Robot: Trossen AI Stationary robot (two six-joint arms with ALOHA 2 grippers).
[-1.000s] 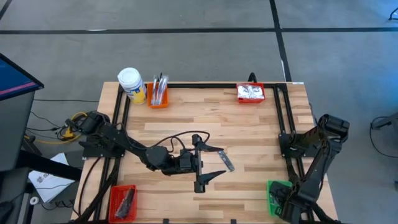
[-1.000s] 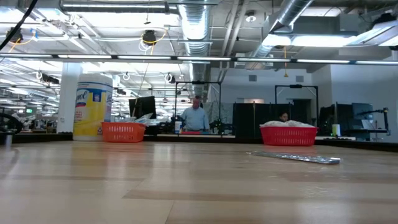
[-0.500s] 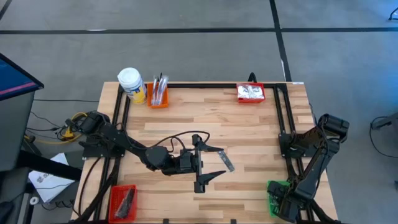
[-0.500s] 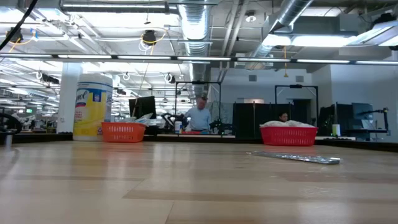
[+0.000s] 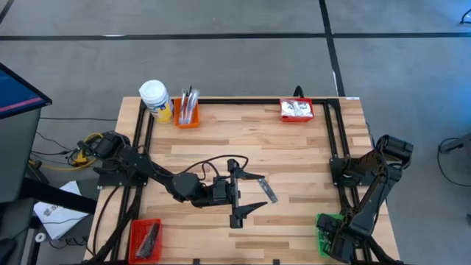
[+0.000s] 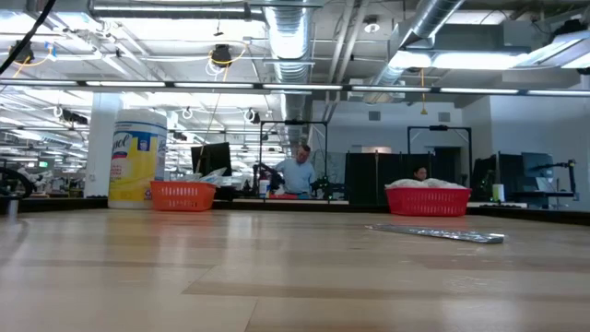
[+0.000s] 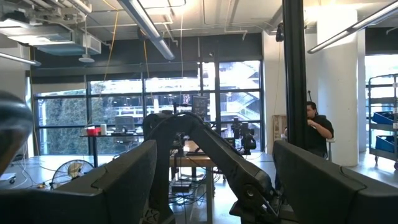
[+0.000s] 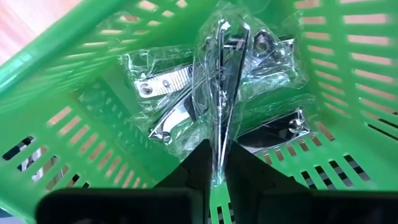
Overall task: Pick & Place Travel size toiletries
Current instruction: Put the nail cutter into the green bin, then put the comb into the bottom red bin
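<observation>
Looking into the green bin (image 8: 74,56) through the right wrist view, you can see your right pincer (image 8: 219,163) pinching the bottom edge of a clear-wrapped nail clipper (image 8: 225,93), with more wrapped clippers lying under it. Expect that wrapper to be thin and slippery while the metal inside is stiff and fairly light; a pinch on film alone may slide, so a hold across the clipper's body would be safer. Your left pincer (image 5: 249,194) is held high above the bench with its fingers spread wide; there is a silvery sachet (image 5: 268,191) lying flat on the bench (image 5: 294,154). That one is flat and low, so take it across its narrow width.
</observation>
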